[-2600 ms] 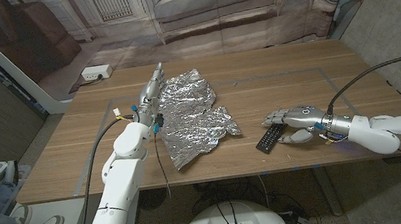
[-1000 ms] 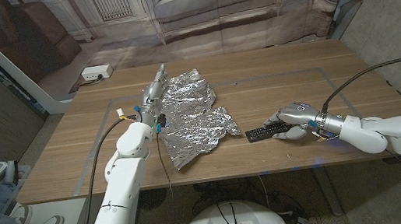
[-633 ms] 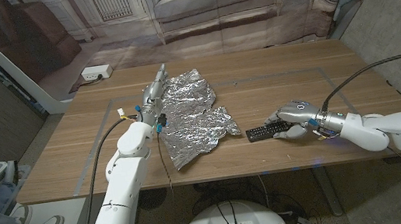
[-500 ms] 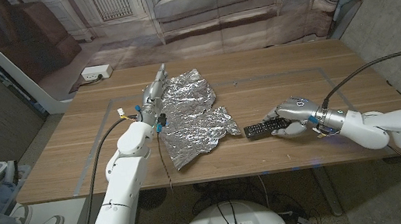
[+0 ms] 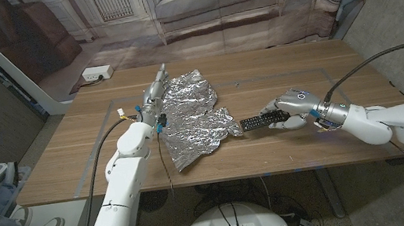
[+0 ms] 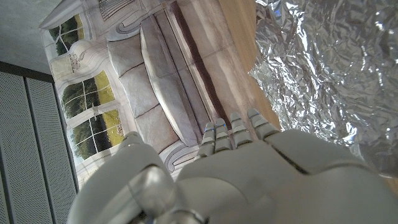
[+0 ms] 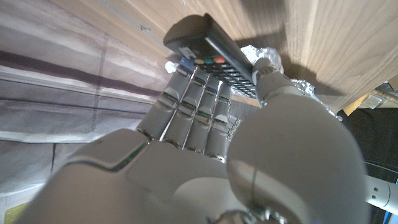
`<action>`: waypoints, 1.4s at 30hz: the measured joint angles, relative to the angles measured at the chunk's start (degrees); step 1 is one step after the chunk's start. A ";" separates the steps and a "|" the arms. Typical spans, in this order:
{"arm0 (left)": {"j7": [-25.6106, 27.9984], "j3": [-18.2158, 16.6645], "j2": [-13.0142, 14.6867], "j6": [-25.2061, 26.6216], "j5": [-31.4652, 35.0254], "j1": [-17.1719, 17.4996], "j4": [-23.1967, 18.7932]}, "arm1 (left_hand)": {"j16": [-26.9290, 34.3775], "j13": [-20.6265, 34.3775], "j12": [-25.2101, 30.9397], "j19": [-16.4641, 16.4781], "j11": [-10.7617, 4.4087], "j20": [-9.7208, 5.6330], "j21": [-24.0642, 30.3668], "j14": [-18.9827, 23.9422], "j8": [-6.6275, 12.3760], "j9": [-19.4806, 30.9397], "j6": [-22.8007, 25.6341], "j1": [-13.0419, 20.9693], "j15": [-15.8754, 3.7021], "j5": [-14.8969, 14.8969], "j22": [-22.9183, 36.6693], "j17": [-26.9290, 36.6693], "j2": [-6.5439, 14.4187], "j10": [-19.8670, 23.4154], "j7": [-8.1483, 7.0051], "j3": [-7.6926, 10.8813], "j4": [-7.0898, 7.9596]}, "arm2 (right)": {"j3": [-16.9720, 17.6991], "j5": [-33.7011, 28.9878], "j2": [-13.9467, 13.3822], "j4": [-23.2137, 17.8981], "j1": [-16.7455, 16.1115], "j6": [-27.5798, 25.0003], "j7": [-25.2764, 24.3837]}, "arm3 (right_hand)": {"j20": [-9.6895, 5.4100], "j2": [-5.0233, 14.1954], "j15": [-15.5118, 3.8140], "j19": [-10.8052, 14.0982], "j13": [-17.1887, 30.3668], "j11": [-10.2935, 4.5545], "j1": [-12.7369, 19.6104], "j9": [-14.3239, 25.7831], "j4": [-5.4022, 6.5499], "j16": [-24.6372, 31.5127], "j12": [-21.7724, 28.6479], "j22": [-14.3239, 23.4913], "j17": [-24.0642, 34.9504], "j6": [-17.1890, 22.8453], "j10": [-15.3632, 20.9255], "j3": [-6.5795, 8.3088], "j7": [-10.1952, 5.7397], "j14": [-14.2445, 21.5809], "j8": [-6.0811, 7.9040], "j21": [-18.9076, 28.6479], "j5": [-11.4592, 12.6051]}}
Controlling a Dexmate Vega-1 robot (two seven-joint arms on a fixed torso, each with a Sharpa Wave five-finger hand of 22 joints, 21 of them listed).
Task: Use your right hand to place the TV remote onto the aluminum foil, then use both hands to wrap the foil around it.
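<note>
Crinkled silver aluminum foil sheet (image 5: 192,117) lies spread on the wooden table (image 5: 276,79), left of centre, nothing on it. Right hand (image 5: 290,108) grips the slim black TV remote (image 5: 259,122) at one end, thumb on one side and fingers on the other; right wrist view shows the remote (image 7: 211,55) clamped between the fingers (image 7: 193,93) and the thumb, coloured buttons facing the camera. Remote sticks out from the hand toward the foil, its free end just beside the foil's right edge; can't tell whether it overlaps the foil or is off the table surface. Left hand (image 5: 153,90) sits at the foil's far-left edge, fingers straight and together, holding nothing; left wrist view shows its fingers (image 6: 233,127) next to the foil (image 6: 323,68), contact with it unclear.
</note>
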 measured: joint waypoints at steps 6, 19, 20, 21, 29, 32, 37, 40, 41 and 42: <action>-0.34 0.13 0.97 0.69 0.86 -0.53 -1.01 | 0.00 0.00 0.00 0.00 0.09 0.00 0.00 0.00 0.00 0.00 0.00 0.01 0.00 0.00 0.00 0.00 0.01 0.09 0.00 0.00 0.00 | 0.33 0.64 1.58 -0.55 1.29 0.58 1.85 | -0.20 0.22 0.22 -0.21 0.01 0.00 -0.22 0.01 0.25 -0.33 -0.23 -0.01 0.00 0.17 0.00 -0.25 -0.16 -0.40 -0.33 0.00 -0.01; -4.50 -1.17 3.80 1.21 0.46 -2.31 0.11 | -0.23 0.00 -0.49 0.00 0.28 0.00 0.00 0.01 0.00 0.00 0.00 0.41 0.01 0.00 0.00 0.00 0.38 0.29 0.00 0.01 0.00 | -0.01 -0.61 9.07 -2.79 2.92 -2.63 6.70 | -0.15 0.46 0.22 -0.65 -0.06 -0.42 -0.45 0.19 0.71 -0.55 -0.68 -0.03 0.15 1.31 0.43 -0.71 -1.13 -0.39 -0.72 0.23 -0.02; -4.50 -1.40 3.96 1.21 0.46 -2.39 0.28 | -0.23 0.00 -0.49 0.00 0.35 -0.01 0.00 0.14 0.00 0.00 0.00 0.41 0.14 0.00 0.00 0.00 0.38 0.35 0.00 0.01 0.00 | -0.01 -0.95 9.07 -2.79 2.92 -3.00 7.25 | -0.15 0.46 0.22 -0.65 -0.09 -0.60 -0.45 0.48 0.71 -0.55 -0.71 -0.03 0.15 1.41 0.62 -0.71 -1.23 -0.39 -0.84 0.23 -0.03; -4.50 -1.50 4.03 1.21 0.46 -2.41 0.35 | -0.23 0.00 -0.49 0.00 0.39 0.00 0.00 0.24 0.00 0.00 -0.01 0.41 0.24 0.00 0.00 0.00 0.38 0.40 0.00 0.01 0.00 | -0.01 -1.00 9.07 -2.79 2.92 -3.05 7.32 | -0.15 0.47 0.22 -0.65 -0.09 -0.60 -0.47 0.69 0.71 -0.69 -0.77 -0.03 0.15 1.42 0.62 -0.71 -1.23 -0.39 -0.98 0.23 -0.03; -6.58 -3.09 4.56 0.70 -0.92 -2.51 1.34 | -0.23 0.00 -0.49 0.00 0.39 0.00 0.00 0.24 0.00 0.00 0.00 1.00 0.24 0.00 -0.01 0.00 -0.22 0.40 0.00 0.01 0.00 | -1.77 -2.96 14.87 -2.39 5.72 -3.35 10.97 | 0.16 2.09 0.52 -0.96 0.02 -2.88 0.21 0.79 0.63 -0.77 -0.90 -0.09 0.15 6.33 2.47 -1.11 -6.14 -0.69 -1.47 0.23 -0.07; -7.07 -3.41 4.58 0.39 -1.36 -2.47 1.46 | -0.23 0.00 -0.49 0.00 0.27 -0.01 0.00 0.23 0.00 0.00 0.00 1.00 0.23 0.00 -0.01 0.00 -0.21 0.52 0.00 0.01 0.00 | -2.77 -3.40 17.40 -1.47 7.35 -2.99 11.75 | 0.27 5.36 0.42 -1.04 0.31 -3.35 2.20 0.80 0.64 -0.98 -1.30 -0.05 0.15 6.85 2.73 -1.12 -6.66 -0.80 -1.49 0.27 -0.22; -7.39 -4.11 4.59 0.10 -1.69 -2.05 1.68 | -0.22 0.00 -0.49 0.00 0.09 -0.01 0.00 0.35 0.00 0.00 0.08 1.14 0.11 0.00 -0.01 0.00 -0.06 0.71 0.09 0.01 0.00 | -3.91 -4.41 20.01 0.00 9.22 -1.69 13.30 | 0.31 5.70 0.73 -1.40 0.06 -3.22 2.57 0.79 0.87 -1.19 -1.32 -0.05 0.15 6.85 2.42 -1.35 -6.66 -1.33 -1.67 0.28 -0.01; -7.53 -4.50 4.54 -0.01 -1.84 -1.68 1.68 | -0.22 0.00 -0.49 0.00 0.21 -0.01 0.00 0.53 0.00 0.00 0.23 1.13 -0.07 0.00 -0.01 0.00 -0.06 0.82 0.18 0.01 0.00 | -4.67 -4.90 21.56 1.21 10.35 -0.82 14.15 | 0.25 6.22 0.63 -1.47 0.06 -3.22 3.11 0.78 0.88 -1.21 -1.62 -0.20 0.14 6.84 2.42 -1.35 -6.66 -1.43 -1.88 0.28 0.00; -7.55 -4.57 4.53 -0.05 -1.87 -1.59 1.68 | -0.22 0.00 -0.49 0.00 0.20 -0.01 0.00 0.53 0.00 0.00 0.42 1.13 -0.07 0.00 -0.01 0.00 -0.06 0.82 -0.01 0.01 0.00 | -4.92 -4.99 22.02 1.58 10.71 -0.60 14.29 | 0.25 6.23 0.63 -1.47 0.06 -3.22 3.11 0.78 0.87 -1.21 -1.73 -0.23 0.14 6.84 2.42 -1.35 -6.65 -1.42 -1.88 0.28 0.00; -7.57 -4.57 4.53 -0.10 -1.90 -1.59 1.68 | -0.22 0.00 -0.49 0.00 0.20 -0.01 0.00 0.53 0.00 0.00 0.41 1.13 -0.07 0.00 -0.01 0.00 -0.06 0.81 -0.01 0.01 0.00 | -5.18 -4.99 22.49 1.98 11.02 -0.60 14.29 | 0.25 6.23 0.63 -1.47 0.06 -3.23 3.12 0.78 0.87 -1.21 -1.73 -0.23 0.14 6.84 2.42 -1.35 -6.65 -1.42 -1.88 0.28 0.00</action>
